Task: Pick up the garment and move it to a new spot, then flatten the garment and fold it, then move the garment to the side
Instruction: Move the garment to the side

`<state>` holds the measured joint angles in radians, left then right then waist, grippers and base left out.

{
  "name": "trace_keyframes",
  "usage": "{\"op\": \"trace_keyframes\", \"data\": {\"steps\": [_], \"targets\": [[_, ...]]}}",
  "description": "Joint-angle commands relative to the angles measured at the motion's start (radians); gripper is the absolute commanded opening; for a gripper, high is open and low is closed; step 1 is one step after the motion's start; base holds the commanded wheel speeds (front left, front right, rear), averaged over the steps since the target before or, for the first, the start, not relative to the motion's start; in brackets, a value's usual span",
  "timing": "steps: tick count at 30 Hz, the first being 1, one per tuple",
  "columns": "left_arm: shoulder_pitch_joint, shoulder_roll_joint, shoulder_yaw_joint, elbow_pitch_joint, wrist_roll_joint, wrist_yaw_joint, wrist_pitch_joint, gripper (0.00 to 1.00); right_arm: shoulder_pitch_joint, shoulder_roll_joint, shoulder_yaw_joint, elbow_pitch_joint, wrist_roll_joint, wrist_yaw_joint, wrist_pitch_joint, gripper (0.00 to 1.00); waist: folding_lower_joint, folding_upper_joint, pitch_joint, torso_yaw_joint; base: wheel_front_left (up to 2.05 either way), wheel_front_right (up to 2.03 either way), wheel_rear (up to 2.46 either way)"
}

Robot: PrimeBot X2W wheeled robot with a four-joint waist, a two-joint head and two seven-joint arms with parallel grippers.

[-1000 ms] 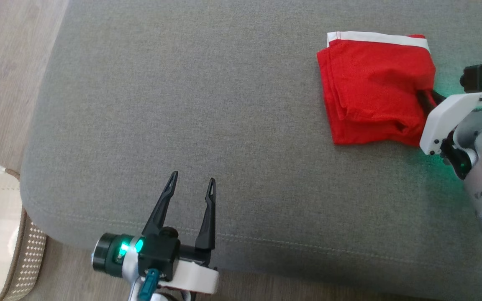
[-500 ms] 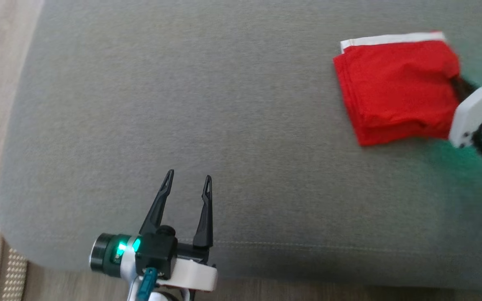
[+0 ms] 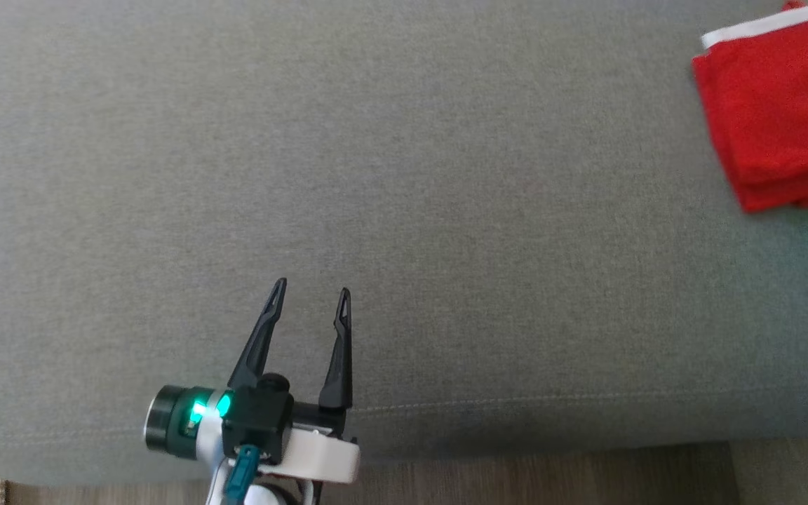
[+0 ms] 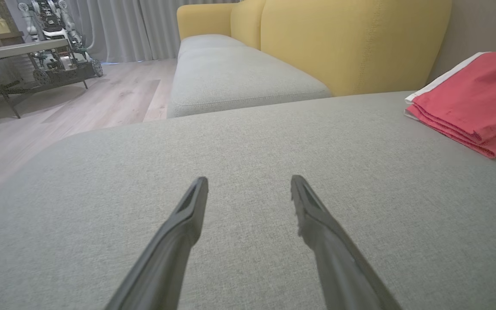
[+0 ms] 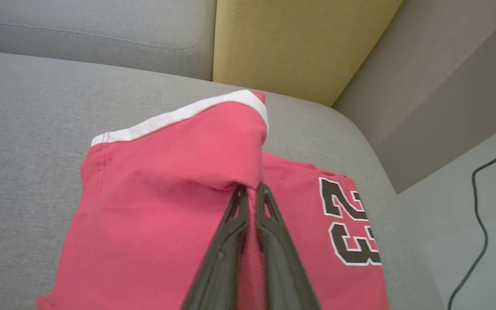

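Item: red garment (image 5: 166, 193), a folded sports piece with a white band along its far edge and a black, white-outlined "23" on the lower layer. It lies at the right end of the grey seat cushion (image 3: 404, 175), close to the corner where the yellow backrest (image 4: 351, 38) meets the wall; in the head view it sits at the upper right (image 3: 776, 112)

Handling (judged): light, thin knit, wholly limp; the stacked layers will slide apart or fall open if lifted by one ply. The grip is best taken through the full stack at a folded edge, or low on the band

Right gripper (image 5: 251, 189): fingers drawn together, pinching a raised tuck of the top layer near the garment's middle; the cloth tents over the tips. Only the upper ply appears caught, so the fold may open under a pull

Left gripper (image 3: 311, 286): fingers spread, nothing between them, low over bare cushion near its front seam, well apart from the garment (image 4: 472, 103)

Surroundings: wooden floor (image 3: 516, 477) before the cushion; a dark cable (image 5: 480, 215) on the pale floor beyond the sofa end
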<state>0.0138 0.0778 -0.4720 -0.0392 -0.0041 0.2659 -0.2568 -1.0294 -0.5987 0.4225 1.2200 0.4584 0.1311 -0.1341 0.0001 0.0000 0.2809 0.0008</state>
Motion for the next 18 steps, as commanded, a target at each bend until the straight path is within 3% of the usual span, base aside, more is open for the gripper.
{"op": "trace_keyframes", "data": {"steps": [1, 18], "targets": [[-0.04, 0.005, 0.027, -0.04, 0.006, 0.007, -0.005, 1.0, -0.029, -0.034, 0.002, -0.013, -0.003, 0.0, -0.016, 0.0, -0.0001, 0.0, 0.017, -0.013, 0.0, 0.0, 0.0], [-0.082, 0.015, 0.016, -0.035, 0.004, 0.013, -0.005, 1.0, -0.118, -0.09, -0.052, 0.057, -0.114, 0.0, -0.061, 0.0, -0.0001, 0.0, 0.081, -0.024, 0.0, 0.0, 0.0]]}}
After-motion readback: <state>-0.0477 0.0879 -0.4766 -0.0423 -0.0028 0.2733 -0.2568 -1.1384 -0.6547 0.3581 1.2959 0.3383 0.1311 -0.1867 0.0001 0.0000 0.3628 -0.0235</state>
